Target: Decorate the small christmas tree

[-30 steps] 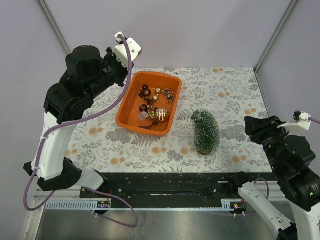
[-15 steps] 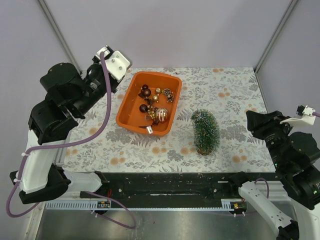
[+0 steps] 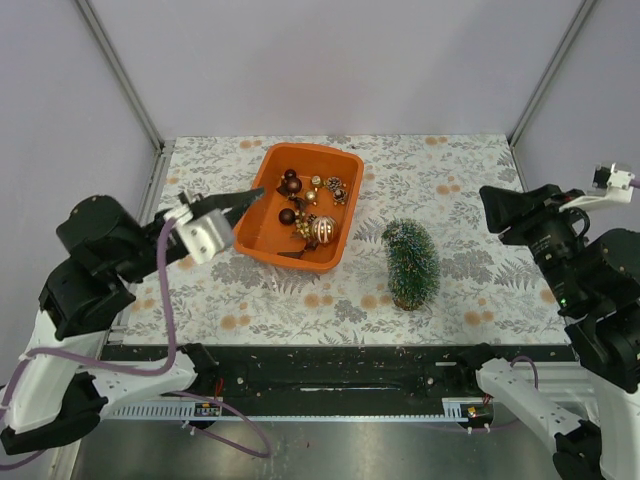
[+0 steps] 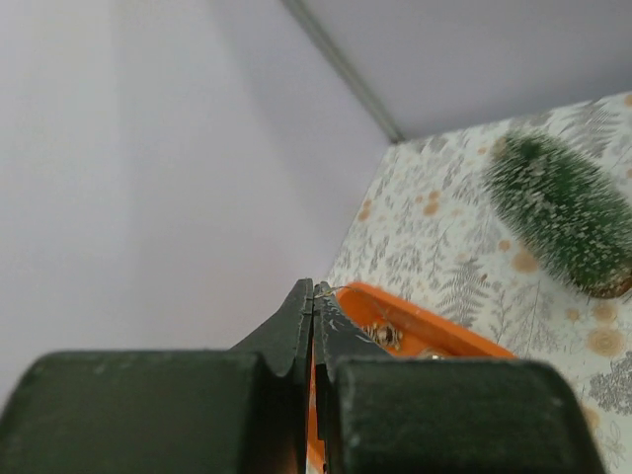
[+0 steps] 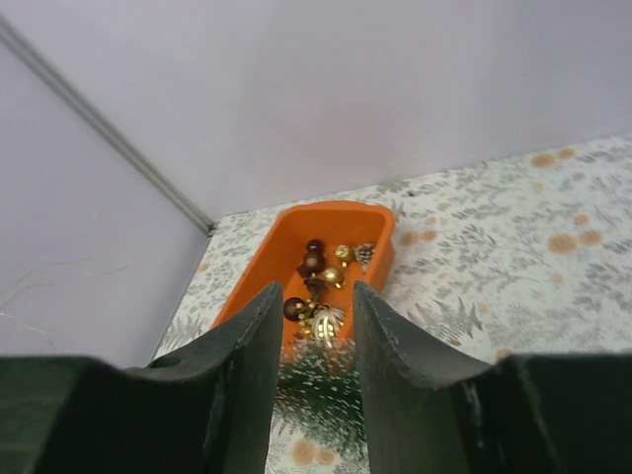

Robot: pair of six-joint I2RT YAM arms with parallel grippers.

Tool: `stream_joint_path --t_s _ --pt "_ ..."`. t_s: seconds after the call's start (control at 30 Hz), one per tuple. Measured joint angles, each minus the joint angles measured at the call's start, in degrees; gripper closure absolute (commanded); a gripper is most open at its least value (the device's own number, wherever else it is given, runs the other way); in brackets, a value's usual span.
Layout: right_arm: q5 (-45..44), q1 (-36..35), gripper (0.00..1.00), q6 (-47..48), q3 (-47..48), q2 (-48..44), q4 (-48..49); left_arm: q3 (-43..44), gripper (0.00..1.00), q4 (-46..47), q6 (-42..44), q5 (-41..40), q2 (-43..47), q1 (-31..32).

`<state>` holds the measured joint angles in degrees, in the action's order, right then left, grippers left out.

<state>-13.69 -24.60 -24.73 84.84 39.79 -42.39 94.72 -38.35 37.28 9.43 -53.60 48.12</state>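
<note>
Baubles (image 3: pixel 318 222) sat heaped in the orange tub (image 3: pixel 258 225), ready to be picked. The small christmas tree (image 3: pixel 411 262) was on the flowery table (image 3: pixel 480 170), just beside the tub's right side, with nothing hung on it yet. The left gripper (image 3: pixel 243 197) hung over the tub's left edge, fingers squeezed tight together. Something tiny might have been pinched at the tips, but it was too small to tell. The right gripper (image 5: pixel 314 296) was off to the right, fingers apart and holding nothing. It pointed past the tree, toward the tub.
</note>
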Motion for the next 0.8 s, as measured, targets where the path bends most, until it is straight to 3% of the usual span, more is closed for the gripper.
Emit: stream_joint_path --t_s 0.13,0.27,0.6,0.8 --pt "7.8 0.0 0.52 2.3 6.1 5.6 1.4 -6.6 1.00 6.5 2.0 10.9 6.0 0.0" --pt "17.2 0.0 0.50 4.2 13.6 13.0 2.2 -5.9 1.00 12.4 2.4 18.8 6.5 0.1" --pt "42.3 0.0 0.43 2.3 20.0 26.9 5.8 -4.9 1.00 16.8 3.0 25.2 3.8 0.1" --pt "51.3 -0.6 0.35 0.3 20.0 31.3 7.9 -4.7 1.00 17.4 3.0 26.6 2.8 0.1"
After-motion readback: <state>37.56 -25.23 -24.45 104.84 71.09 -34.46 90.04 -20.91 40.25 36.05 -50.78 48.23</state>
